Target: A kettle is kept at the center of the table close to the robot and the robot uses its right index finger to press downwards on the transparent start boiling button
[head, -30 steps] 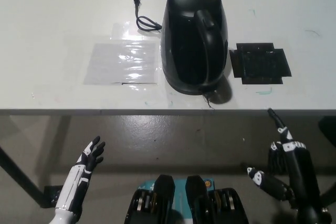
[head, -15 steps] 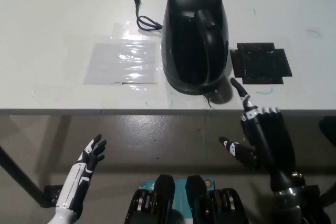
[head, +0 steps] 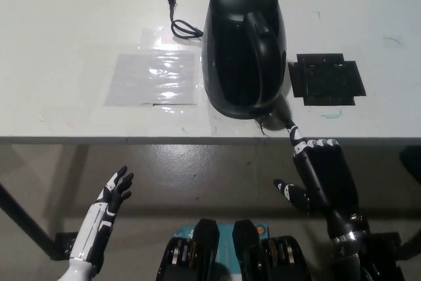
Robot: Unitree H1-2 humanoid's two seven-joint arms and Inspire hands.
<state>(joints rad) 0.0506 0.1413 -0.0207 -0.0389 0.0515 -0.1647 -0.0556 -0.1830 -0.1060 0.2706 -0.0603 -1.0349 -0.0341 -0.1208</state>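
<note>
A black kettle (head: pixel 244 44) stands at the table's near middle, its handle toward me. My black right hand (head: pixel 319 169) sits just below the table's front edge, one finger stretched out straight toward the foot of the kettle's handle, its tip close to the small button there (head: pixel 268 120). The other fingers are curled in and hold nothing. My white left hand (head: pixel 108 201) rests low at the lower left, fingers spread and empty.
A black cord (head: pixel 181 23) lies behind the kettle on the left. A clear plastic sheet (head: pixel 154 74) is flat on the white table (head: pixel 66 18). A black square tray (head: pixel 327 78) lies right of the kettle.
My right hand has moved forward from the lower right and swung left toward the kettle's base, its pointing finger now near the handle's foot. The left hand has barely moved.
</note>
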